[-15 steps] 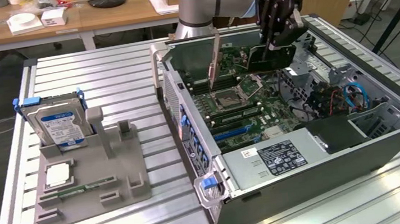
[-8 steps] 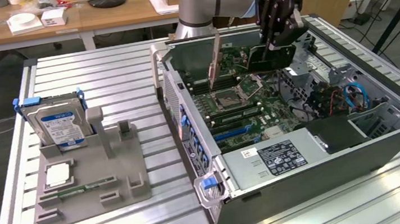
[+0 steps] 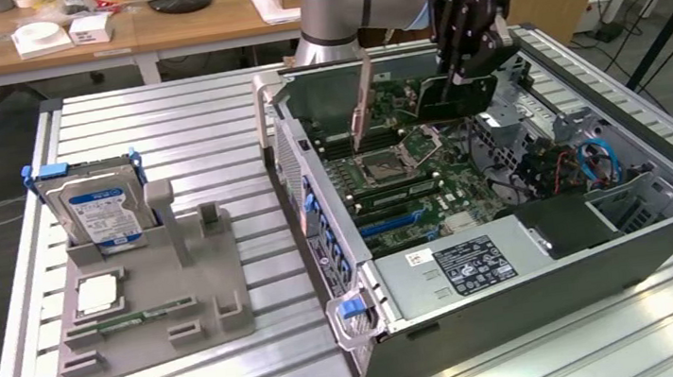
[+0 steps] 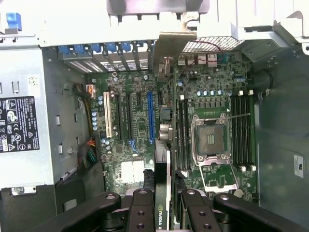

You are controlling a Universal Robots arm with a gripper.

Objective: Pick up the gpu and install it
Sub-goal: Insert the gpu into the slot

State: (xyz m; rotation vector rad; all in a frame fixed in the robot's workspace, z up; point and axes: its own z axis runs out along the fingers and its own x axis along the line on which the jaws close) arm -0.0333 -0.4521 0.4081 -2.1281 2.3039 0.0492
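The gpu [image 3: 454,99] hangs on edge above the open computer case [image 3: 647,239], well clear of the motherboard [image 3: 420,193]. My gripper [image 3: 461,79] comes down from above and is shut on it. The card's end bracket [image 3: 361,105] points toward the case's rear wall. In the wrist view the gpu [image 4: 163,183] runs as a thin edge between the black fingers [image 4: 141,210], with its bracket [image 4: 171,43] at the rear slot openings. It hovers over the expansion slots, just beside the blue slot [image 4: 151,116]. It touches no slot.
Beside the slots lie the CPU socket [image 4: 212,140] and memory slots [image 4: 241,130]. The power supply [image 3: 473,263] fills the case's near end. At the exterior view's left, a grey fixture [image 3: 152,295] holds an upright hard drive [image 3: 98,211], a chip [image 3: 95,294] and a memory stick [image 3: 135,316].
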